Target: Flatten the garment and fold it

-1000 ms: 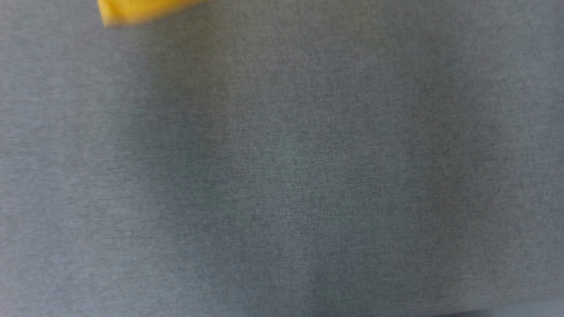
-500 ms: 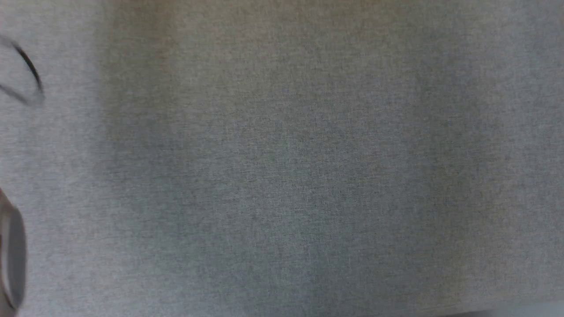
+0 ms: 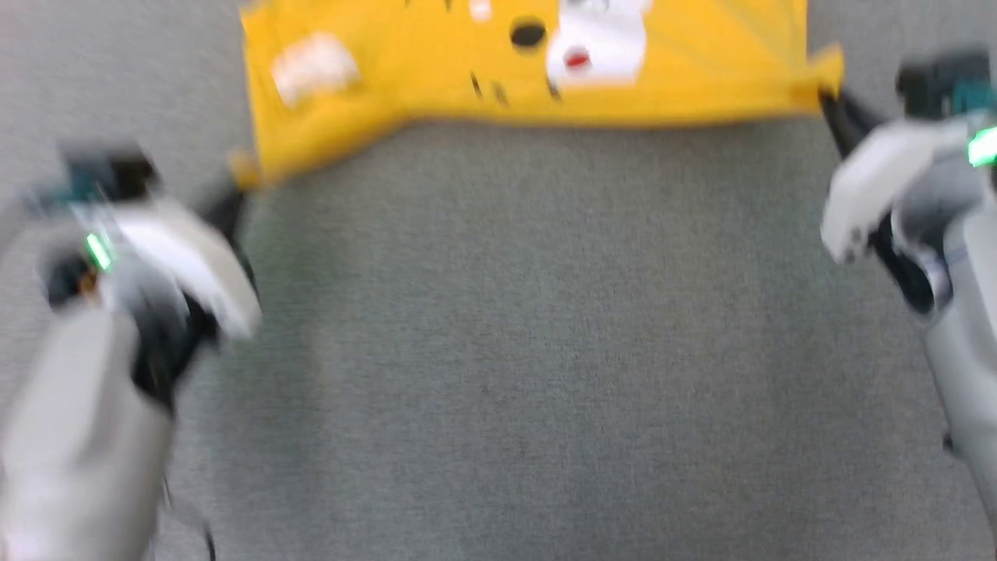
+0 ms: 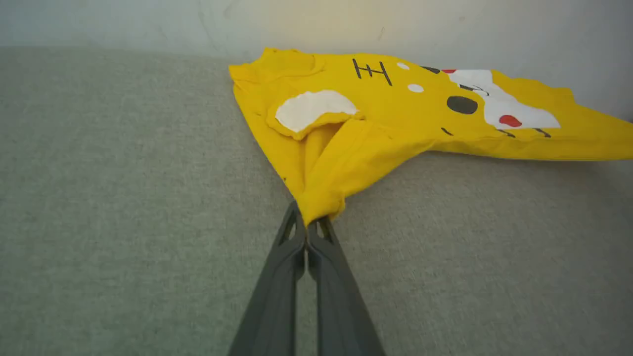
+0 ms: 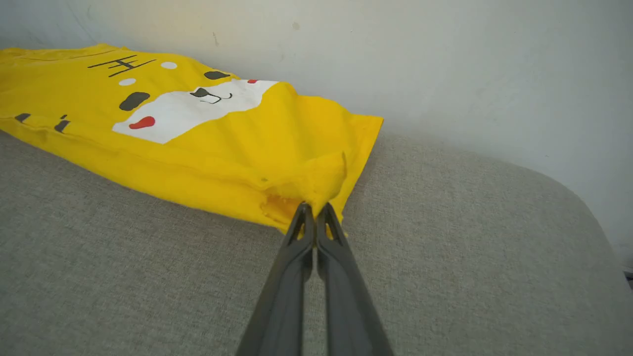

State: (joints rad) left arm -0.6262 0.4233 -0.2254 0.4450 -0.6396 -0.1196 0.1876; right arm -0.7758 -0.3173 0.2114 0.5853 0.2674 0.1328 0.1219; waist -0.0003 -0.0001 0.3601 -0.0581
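Two corners pinched: left pincer (image 4: pixel 307 223) and right pincer (image 5: pixel 315 211) are each clamped on the yellow T-shirt (image 3: pixel 436 78), far back on the grey upholstery (image 3: pixel 506 351). Best pull evenly, taut and low.

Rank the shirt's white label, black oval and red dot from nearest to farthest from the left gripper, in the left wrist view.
1. white label, just beyond the left gripper pinching the shirt
2. black oval, farther right
3. red dot, farthest right

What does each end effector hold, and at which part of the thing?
Both hold the garment. The left end effector pinches a bunched corner of its near edge; the right end effector pinches the opposite near corner.
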